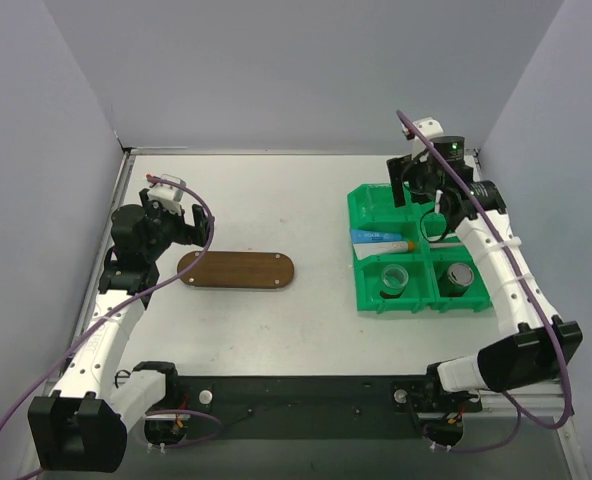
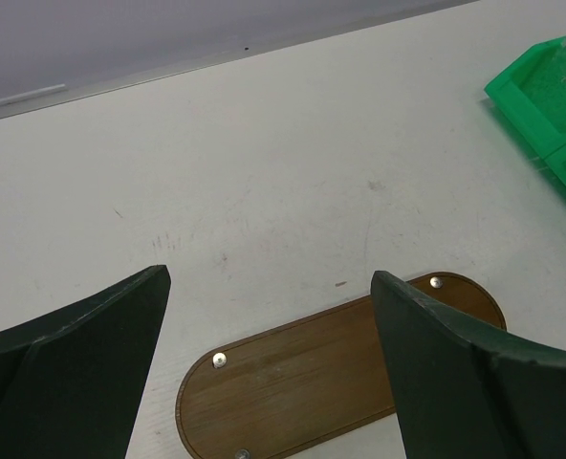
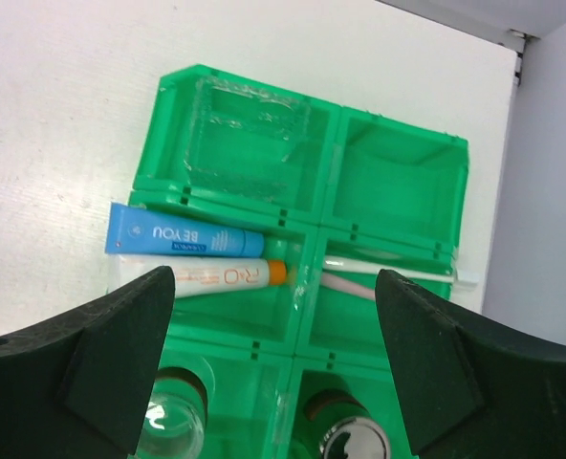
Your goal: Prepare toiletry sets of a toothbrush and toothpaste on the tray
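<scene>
The dark brown oval tray (image 1: 236,269) (image 2: 302,382) lies bare on the table, left of centre. My left gripper (image 1: 198,235) (image 2: 271,277) hovers open over its left end and holds nothing. In the green bin's middle row lie a blue toothpaste tube (image 3: 183,239) and a white toothpaste tube (image 3: 221,279) with an orange cap, which show together from above as the toothpaste (image 1: 381,238). The compartment beside them holds a pale toothbrush (image 3: 388,268) with a pinkish one under it. My right gripper (image 1: 431,200) (image 3: 275,277) hangs open above these compartments, touching nothing.
The green sectioned bin (image 1: 368,205) (image 3: 307,239) (image 2: 551,86) stands at the right. Its near compartments hold a clear cup (image 3: 173,421) and a metal-topped jar (image 3: 345,440). Clear wrapping (image 3: 250,124) fills a far compartment. Grey walls enclose the table.
</scene>
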You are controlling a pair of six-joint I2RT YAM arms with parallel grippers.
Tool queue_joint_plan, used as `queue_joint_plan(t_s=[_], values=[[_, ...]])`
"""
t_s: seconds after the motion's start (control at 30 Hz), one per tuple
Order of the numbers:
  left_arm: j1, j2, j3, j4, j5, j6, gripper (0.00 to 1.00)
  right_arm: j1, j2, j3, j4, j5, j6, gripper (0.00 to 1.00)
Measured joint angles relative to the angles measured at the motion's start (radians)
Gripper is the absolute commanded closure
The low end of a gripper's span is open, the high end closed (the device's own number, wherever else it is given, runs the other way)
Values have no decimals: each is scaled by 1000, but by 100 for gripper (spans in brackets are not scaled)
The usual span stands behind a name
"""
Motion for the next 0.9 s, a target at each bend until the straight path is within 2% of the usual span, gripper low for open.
queue_joint_plan(t_s=[0.17,0.47,0.9], values=[[0,-1,-3,11,-1,13,3,34,171,108,4,5,17,29],[0,-3,-22,21,-1,23,3,90,487,311,-23,54,20,31],[0,-9,-31,21,-1,37,3,106,699,395,-61,64,29,40]])
